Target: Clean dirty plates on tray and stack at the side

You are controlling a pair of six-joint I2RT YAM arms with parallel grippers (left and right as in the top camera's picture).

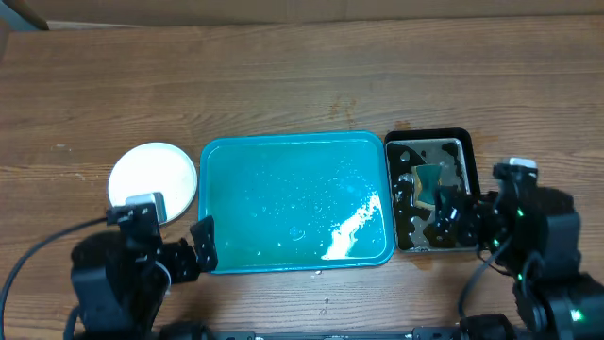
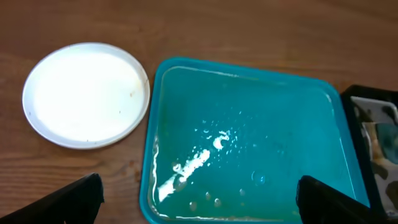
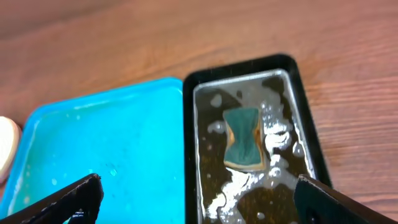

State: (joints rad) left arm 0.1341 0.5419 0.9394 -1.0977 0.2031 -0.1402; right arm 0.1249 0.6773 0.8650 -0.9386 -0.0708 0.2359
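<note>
A: The brown wooden bench (image 1: 283, 85) could get soaked. That big teal plastic tray (image 1: 274, 208) is bare and wet, and one bump would spill it.

B: The round white plate (image 1: 151, 175) sits just left of it. I can't tell if others lie beneath. The left hand (image 2: 199, 182), spread and empty, hangs near enough to shove it.

A: The right hand (image 3: 198, 182) is spread and empty too, over the narrow black water tray (image 1: 467, 142) — dip low and it slops out. The green sponge (image 3: 244, 138) lies soaking there.

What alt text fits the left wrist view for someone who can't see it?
A white plate sits on the wooden table just left of a wet teal tray that holds no plates. A black tray's corner shows at the right edge, and two dark fingers frame the bottom corners, wide apart.
</note>
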